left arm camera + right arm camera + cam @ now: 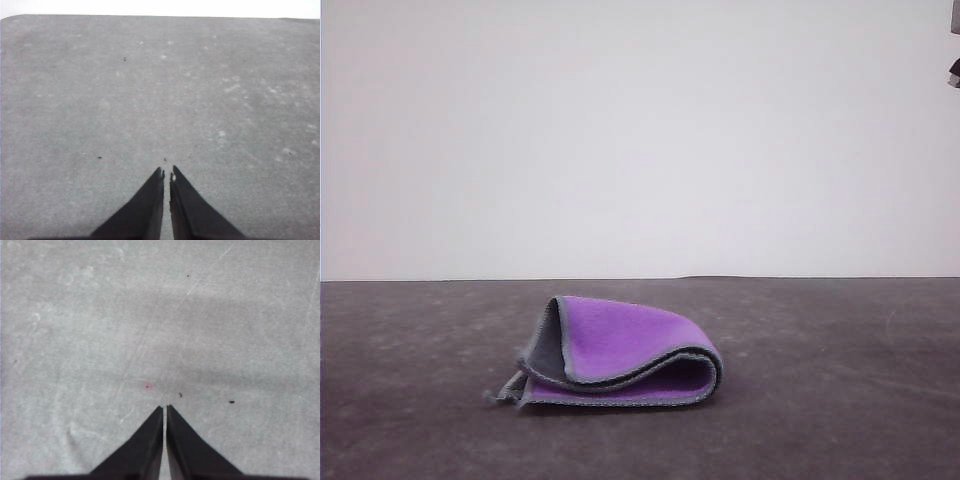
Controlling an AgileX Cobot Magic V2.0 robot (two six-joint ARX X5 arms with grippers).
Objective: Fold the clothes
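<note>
The desk (840, 400) is a dark grey, faintly mottled surface that runs back to a pale, plain wall (640, 130).

On the desk, a little left of its middle in the front view, lies the cloth (620, 352), folded over on itself into a loose, rounded bundle. Its bright purple face shows on top and inside the open fold on the bundle's right side, where the upper layer curls over the lower one with a gap between them. The dark grey face shows at the bundle's left end, and light grey stitched edging traces the layers along the front. A small corner of the cloth sticks out flat on the desk at the lower left of the bundle.

The left hand (166, 172) hangs above bare desk, its two dark fingers drawn nearly together with just a thin slit between the tips, gripping nothing.

The right hand (164, 407) is likewise above bare desk, fingers pressed narrow, tips almost touching, empty.
</note>
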